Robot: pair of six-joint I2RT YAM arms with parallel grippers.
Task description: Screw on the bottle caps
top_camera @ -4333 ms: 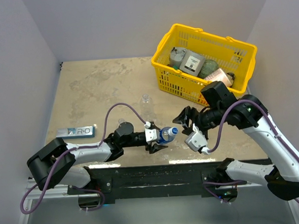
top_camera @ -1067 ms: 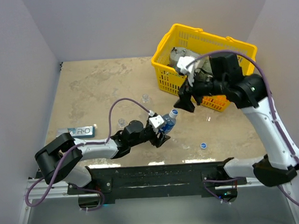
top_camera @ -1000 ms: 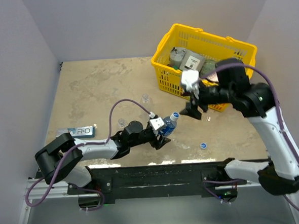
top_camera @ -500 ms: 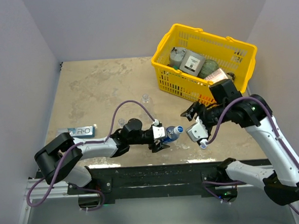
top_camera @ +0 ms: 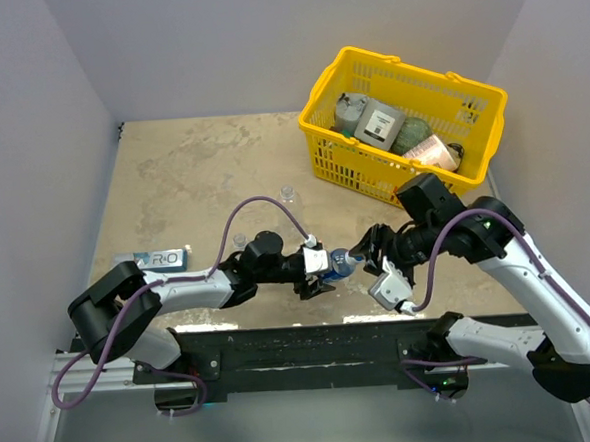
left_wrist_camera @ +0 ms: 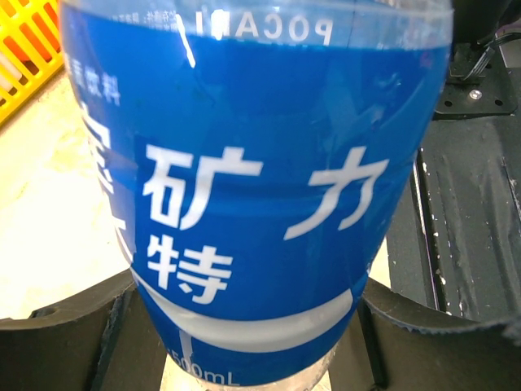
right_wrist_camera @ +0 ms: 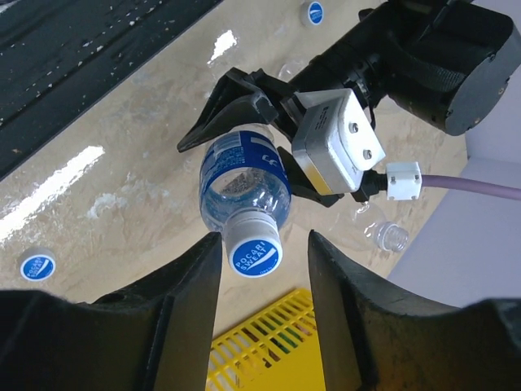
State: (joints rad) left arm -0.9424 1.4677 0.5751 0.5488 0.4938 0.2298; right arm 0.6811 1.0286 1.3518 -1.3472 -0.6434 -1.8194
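Note:
The blue-labelled bottle [top_camera: 325, 263] is tilted, its neck toward the right, and a blue cap [top_camera: 344, 258] sits on it. My left gripper [top_camera: 314, 271] is shut on its body; the label fills the left wrist view [left_wrist_camera: 252, 187]. My right gripper [right_wrist_camera: 262, 242] is open, with one finger on each side of the cap [right_wrist_camera: 254, 253], the left finger close to it. Two unlabelled open bottles [top_camera: 287, 193] [top_camera: 239, 240] stand behind. Two loose caps [right_wrist_camera: 37, 266] [right_wrist_camera: 315, 11] lie on the table.
A yellow basket [top_camera: 344, 168] with grey cans and jars stands at the back right. A blue-and-white flat packet [top_camera: 152, 260] lies at the left. The black base rail [top_camera: 303, 346] runs along the near edge.
My right arm has swung down from beside the basket and moved left to the bottle's neck, so its fingers now straddle the cap. The left gripper has kept its hold and tilted the bottle lower.

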